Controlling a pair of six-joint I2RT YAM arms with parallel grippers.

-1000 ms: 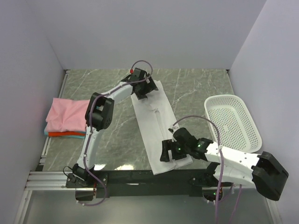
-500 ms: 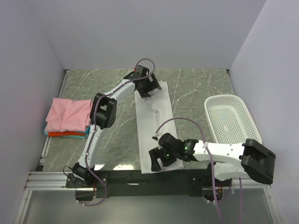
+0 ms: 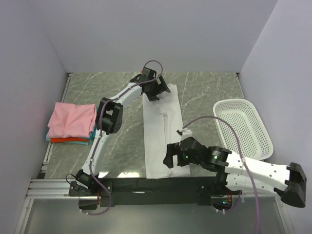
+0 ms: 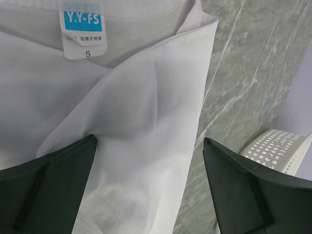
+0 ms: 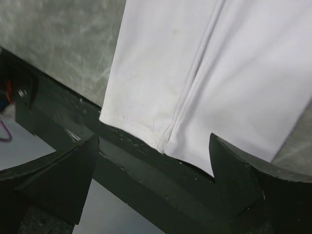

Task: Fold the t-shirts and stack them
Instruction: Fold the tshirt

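Observation:
A white t-shirt (image 3: 161, 131) lies folded into a long strip down the middle of the table, collar end far, hem end near. Its blue neck label (image 4: 81, 22) shows in the left wrist view. My left gripper (image 3: 157, 90) is open over the collar end, with a folded sleeve (image 4: 146, 146) between its fingers, not pinched. My right gripper (image 3: 171, 157) stands open above the hem (image 5: 161, 139) at the table's near edge, holding nothing. A stack of folded t-shirts, pink (image 3: 72, 119) on top of teal and orange-red, sits at the left.
A white perforated basket (image 3: 243, 127) stands at the right; its rim (image 4: 278, 146) shows in the left wrist view. The black front rail (image 5: 146, 185) runs under the hem. Grey walls close in the marble table (image 3: 204, 92).
My right gripper has opened wider and risen above the hem end. The strip has swung straighter, its near end moving left. My left gripper has edged right at the collar.

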